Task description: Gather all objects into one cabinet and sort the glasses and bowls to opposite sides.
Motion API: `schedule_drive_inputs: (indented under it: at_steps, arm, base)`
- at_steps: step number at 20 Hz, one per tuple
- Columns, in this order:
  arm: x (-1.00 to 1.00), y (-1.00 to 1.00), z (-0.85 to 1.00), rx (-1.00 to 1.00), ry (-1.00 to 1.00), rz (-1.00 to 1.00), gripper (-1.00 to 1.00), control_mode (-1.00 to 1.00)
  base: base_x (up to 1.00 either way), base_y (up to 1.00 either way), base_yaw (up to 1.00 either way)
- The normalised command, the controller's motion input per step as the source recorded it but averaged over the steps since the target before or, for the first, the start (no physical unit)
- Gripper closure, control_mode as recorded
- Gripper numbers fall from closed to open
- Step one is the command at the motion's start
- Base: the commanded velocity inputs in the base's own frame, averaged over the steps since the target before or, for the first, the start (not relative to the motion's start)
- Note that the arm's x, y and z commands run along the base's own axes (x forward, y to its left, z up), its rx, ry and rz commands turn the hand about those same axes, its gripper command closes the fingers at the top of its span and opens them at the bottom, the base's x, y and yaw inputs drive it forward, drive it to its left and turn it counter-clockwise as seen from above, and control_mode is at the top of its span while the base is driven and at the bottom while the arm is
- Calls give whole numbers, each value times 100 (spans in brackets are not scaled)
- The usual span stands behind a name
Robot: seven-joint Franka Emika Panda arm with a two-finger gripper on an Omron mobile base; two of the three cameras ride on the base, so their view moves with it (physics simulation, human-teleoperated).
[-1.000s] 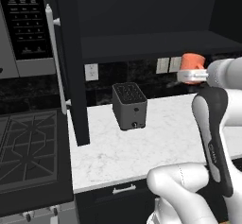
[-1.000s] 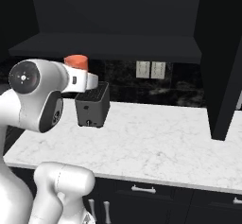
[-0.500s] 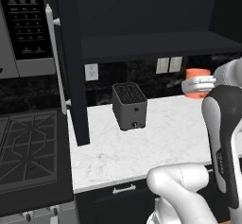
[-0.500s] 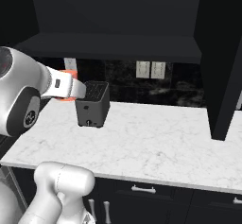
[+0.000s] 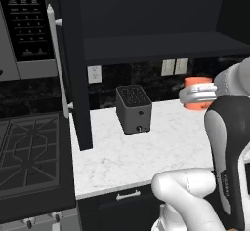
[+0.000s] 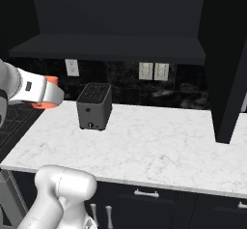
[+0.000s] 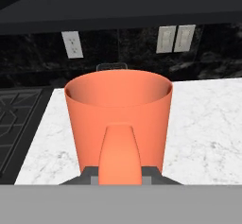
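Observation:
My gripper (image 5: 196,96) is shut on a coral-orange mug (image 5: 197,92), held in the air over the right part of the white counter, below the shelf. In the hand view the mug (image 7: 118,114) stands upright, its handle (image 7: 119,152) facing the camera between the dark fingertips (image 7: 152,173). From the right base, the white arm hides all but an orange sliver of the mug (image 6: 49,82). The black wall cabinet stands open, with its dark shelf (image 5: 156,47) above the counter and its door (image 5: 73,64) swung out. The wooden bowl and the other cups are out of view.
A grey toaster (image 5: 133,109) sits on the marble counter (image 5: 161,147) against the backsplash, left of the mug. The door's silver bar handle (image 5: 54,59) juts out over the stove (image 5: 29,152). A second black door (image 6: 226,64) hangs over the counter's right end.
The hand has come down with the mug, from about shelf height to a lower height, still well above the counter. Seen from the right base, it also slid left.

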Motion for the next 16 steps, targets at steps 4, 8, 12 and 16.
schedule_drive_inputs:
  at_steps: [4, 8, 12, 16]
  arm:
    - [-6, 8, 0, 0, 0, 1, 100, -100]
    - [0, -13, 0, 0, 1, 1, 100, -100]
    - [0, -24, 0, 0, 0, 1, 100, -100]
    - [0, -11, 0, 0, 0, 1, 100, -100]
  base:
    - [0, 0, 0]
    - [0, 0, 0]
    - [0, 0, 0]
    - [0, 0, 0]
